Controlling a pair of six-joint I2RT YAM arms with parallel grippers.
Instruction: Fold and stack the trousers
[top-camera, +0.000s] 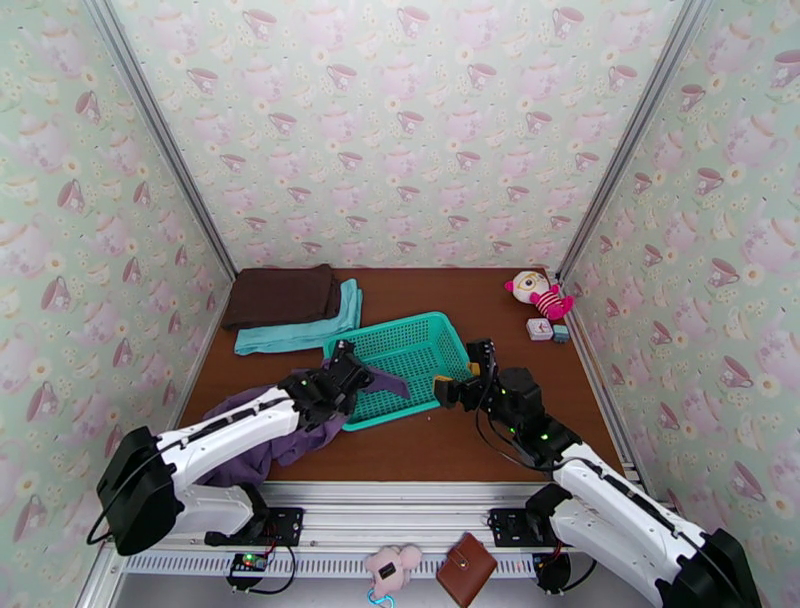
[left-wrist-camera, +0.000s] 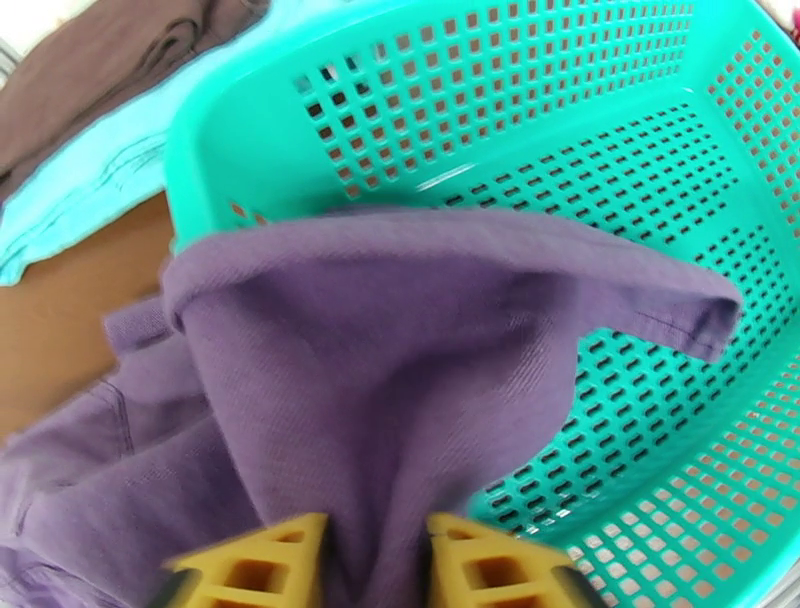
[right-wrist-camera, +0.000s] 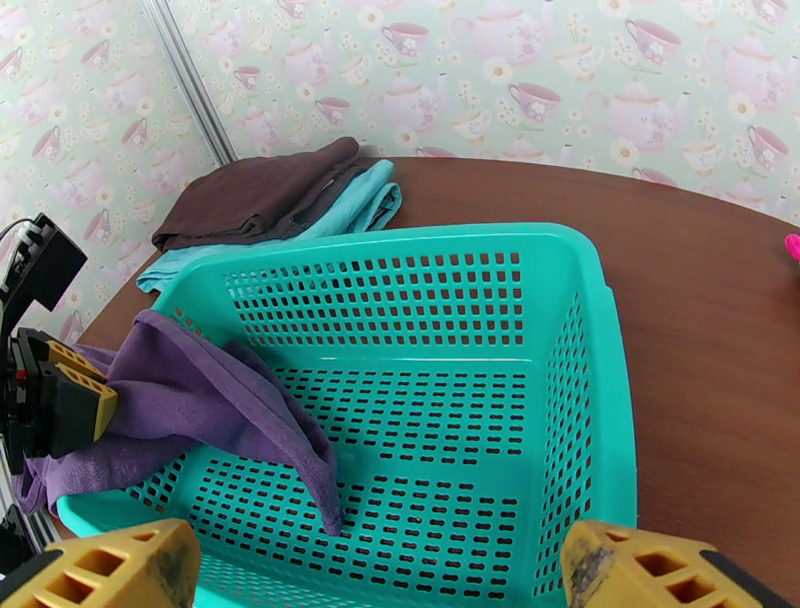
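Note:
The purple trousers (top-camera: 255, 450) lie bunched at the table's front left, and one end is draped over the near-left rim of the teal mesh basket (top-camera: 400, 326). My left gripper (top-camera: 352, 378) is at that rim, its yellow fingers (left-wrist-camera: 270, 560) shut on the purple fabric (left-wrist-camera: 400, 380). In the right wrist view the left gripper (right-wrist-camera: 90, 400) pinches the trousers (right-wrist-camera: 200, 400), and a loose tip hangs inside the basket (right-wrist-camera: 600, 400). My right gripper (top-camera: 462, 370) stands open beside the basket's right side, with nothing between its fingertips (right-wrist-camera: 120, 570).
A dark brown folded garment (top-camera: 280, 295) lies on a teal folded garment (top-camera: 300, 332) at the back left. A plush toy (top-camera: 540, 293) and small blocks (top-camera: 545, 330) sit at the back right. Bare brown table runs along the front between the arms.

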